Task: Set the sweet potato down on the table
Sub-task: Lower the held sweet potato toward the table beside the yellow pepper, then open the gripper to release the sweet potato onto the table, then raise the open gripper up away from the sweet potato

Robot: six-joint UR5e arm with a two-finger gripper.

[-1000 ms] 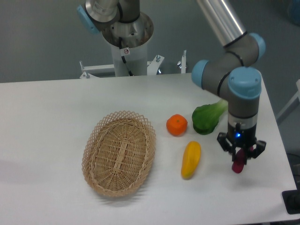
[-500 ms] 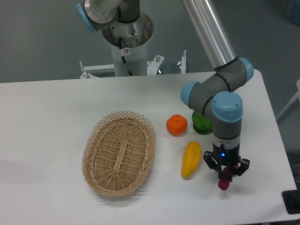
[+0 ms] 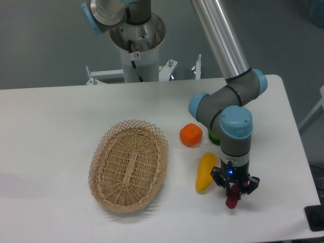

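My gripper [image 3: 232,196] pinches the sweet potato [image 3: 232,199] low over the table [image 3: 50,116], near its front edge. The yellow vegetable [image 3: 205,172] lies close at 10 o'clock; bare white tabletop stretches toward 3 o'clock.

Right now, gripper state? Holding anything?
Gripper: closed on the sweet potato, which hangs from the fingers low over the table, right of the yellow vegetable.

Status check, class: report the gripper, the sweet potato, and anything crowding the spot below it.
Gripper shut on sweet potato, hanging end-down at the table. Contact unclear. Yellow vegetable close alongside; basket well away.
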